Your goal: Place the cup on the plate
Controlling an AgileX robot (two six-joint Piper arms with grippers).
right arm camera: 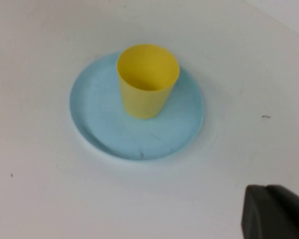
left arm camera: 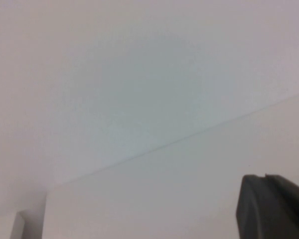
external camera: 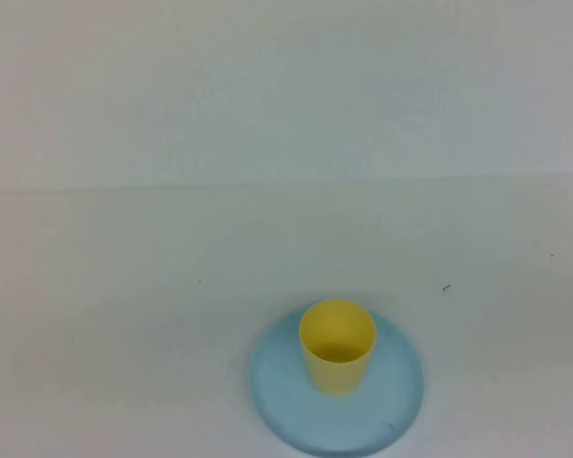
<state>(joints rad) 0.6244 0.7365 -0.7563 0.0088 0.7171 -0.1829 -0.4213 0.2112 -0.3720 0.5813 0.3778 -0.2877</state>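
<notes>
On the white table, near the robot's edge and a bit right of centre in the high view, the light blue plate lies flat with the yellow cup standing upright on it, mouth up. The cup sits on the plate's flat bottom, roughly centred but a touch toward the far rim, so bare blue shows all the way around its base. So the cup is already on the plate.

Same story from the right wrist view: yellow cup upright and empty as far as I can see inside, standing on the blue plate, with the plate fully on the white table. A couple of tiny dark specks dot the tabletop near the plate.

Neither arm shows in the high view at all. The right gripper only appears as a dark block in the corner of its own wrist picture, well apart from the plate and cup and touching nothing; honestly can't tell whether its fingers are spread or pressed together. The left gripper is the same deal, just a dark corner piece in its wrist view, over plain white table with a pale wall behind, and I can't tell its finger state either.
</notes>
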